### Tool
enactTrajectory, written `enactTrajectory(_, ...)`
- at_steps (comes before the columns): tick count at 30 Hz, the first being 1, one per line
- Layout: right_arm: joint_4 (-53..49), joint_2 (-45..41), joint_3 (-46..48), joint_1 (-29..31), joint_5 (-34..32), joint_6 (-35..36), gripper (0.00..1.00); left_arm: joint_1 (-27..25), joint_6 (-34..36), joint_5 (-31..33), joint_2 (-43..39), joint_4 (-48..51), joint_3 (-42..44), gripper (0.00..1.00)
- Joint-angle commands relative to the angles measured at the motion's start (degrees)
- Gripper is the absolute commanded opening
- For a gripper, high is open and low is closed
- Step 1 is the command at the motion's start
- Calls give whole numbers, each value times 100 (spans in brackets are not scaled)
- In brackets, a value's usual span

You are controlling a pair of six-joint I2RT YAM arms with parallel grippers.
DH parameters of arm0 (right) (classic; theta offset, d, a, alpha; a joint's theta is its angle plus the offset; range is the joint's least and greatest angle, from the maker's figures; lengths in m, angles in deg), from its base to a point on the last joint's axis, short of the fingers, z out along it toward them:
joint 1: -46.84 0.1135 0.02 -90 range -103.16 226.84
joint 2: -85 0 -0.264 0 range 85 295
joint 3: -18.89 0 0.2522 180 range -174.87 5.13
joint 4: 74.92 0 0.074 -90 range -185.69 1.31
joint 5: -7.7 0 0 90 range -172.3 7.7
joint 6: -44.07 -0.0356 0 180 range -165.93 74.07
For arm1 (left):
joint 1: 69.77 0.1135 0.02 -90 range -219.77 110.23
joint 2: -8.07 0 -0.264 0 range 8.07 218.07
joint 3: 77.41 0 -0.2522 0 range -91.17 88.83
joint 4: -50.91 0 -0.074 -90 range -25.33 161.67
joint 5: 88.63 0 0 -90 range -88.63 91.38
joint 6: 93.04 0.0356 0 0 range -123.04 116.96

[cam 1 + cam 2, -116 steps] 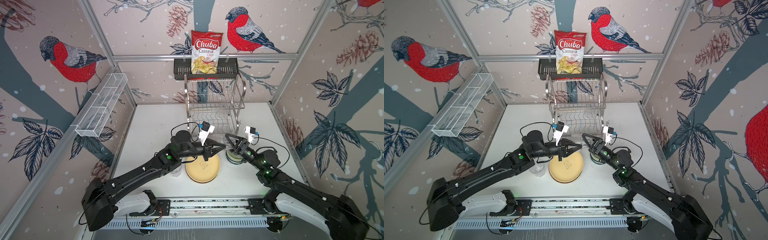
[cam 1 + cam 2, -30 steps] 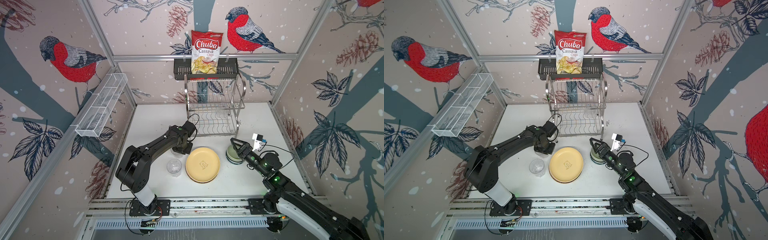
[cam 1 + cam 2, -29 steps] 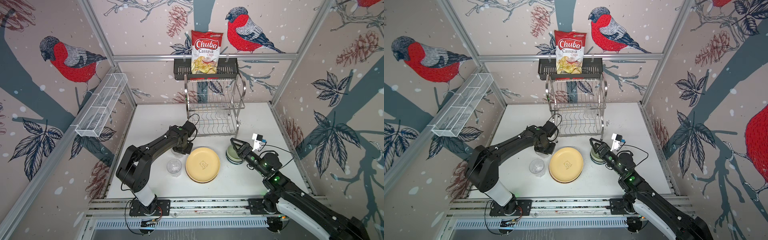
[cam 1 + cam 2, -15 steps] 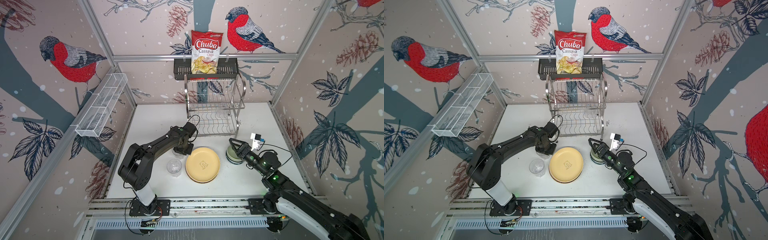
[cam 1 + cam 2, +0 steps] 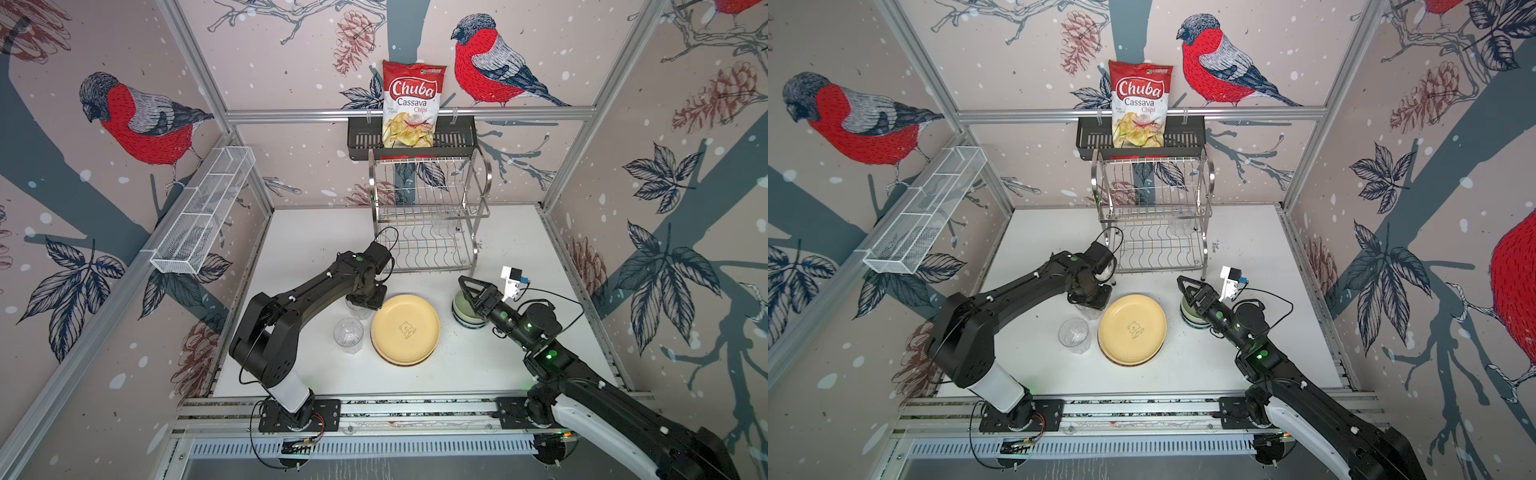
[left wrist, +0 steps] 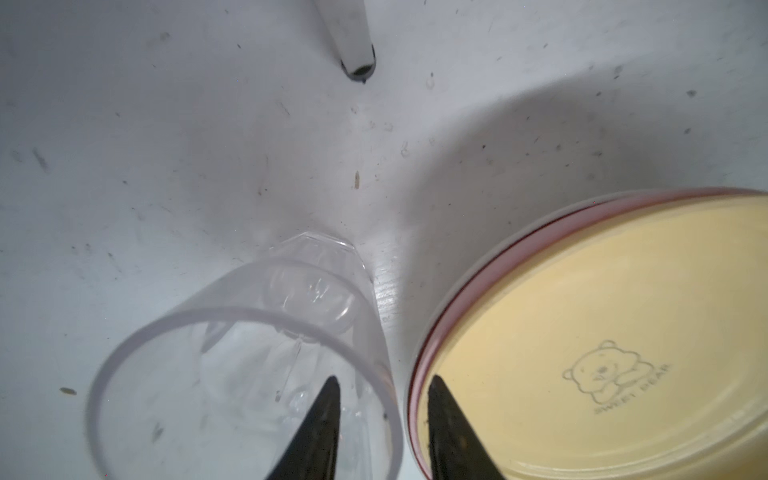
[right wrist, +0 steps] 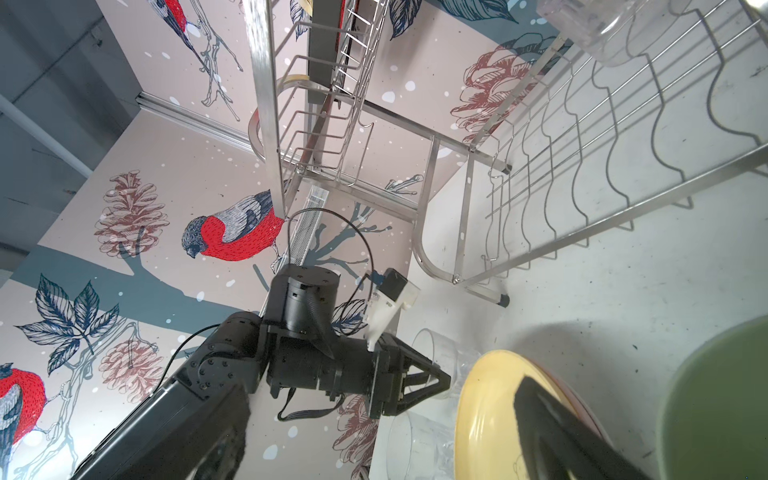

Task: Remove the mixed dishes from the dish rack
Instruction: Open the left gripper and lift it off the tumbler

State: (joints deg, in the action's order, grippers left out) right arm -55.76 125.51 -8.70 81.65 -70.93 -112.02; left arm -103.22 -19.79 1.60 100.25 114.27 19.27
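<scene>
Left wrist: left gripper (image 6: 382, 379) ajar astride glass (image 6: 232, 374) rim; right gripper (image 5: 465, 293) splayed, empty; dish rack (image 7: 266, 104) holds tumbler (image 7: 598, 29).

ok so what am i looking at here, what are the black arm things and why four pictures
The left arm and right arm are robots, each ending in a two-fingered claw. Two pictures look down on the whole table; two come from cameras on the wrists. On the table: a steel dish rack with one glass still inside, a plate stack topped yellow, stacked bowls, a loose glass. The left claw straddles another glass's rim, jaws apart. The right claw is open by the bowls, holding nothing.
</scene>
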Motion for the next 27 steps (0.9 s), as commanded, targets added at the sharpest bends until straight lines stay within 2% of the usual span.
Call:
enactTrajectory(1,155,-26,-48,0,67,-58,99,14,-130,208,-295,313,-121,39)
enactTrajectory(7,-113,-35,-148,0,22,39,99,14,-283,469,-878,481,-88,41)
enactTrajectory(10,-595,13,-401,8,-82,324,100,14,-345,461,-1136,294,-79,42)
enactTrajectory(13,-1285,174,-799,47,-160,702,99,15,-475,464,-1330,-96,-33,50)
enactTrajectory(16,-1664,420,-1086,197,-276,977,100,14,-657,380,-1568,-910,225,57)
enactTrajectory(19,-1963,674,-1352,505,-665,1330,100,14,-738,320,-1831,-1988,665,62)
enactTrajectory(22,-2450,981,-1754,935,-1374,1788,100,19,-902,499,-2024,-2960,1072,67)
enactTrajectory(27,-2898,1582,-2338,1430,-2333,2473,99,14,-1043,884,-1837,-3617,1193,68)
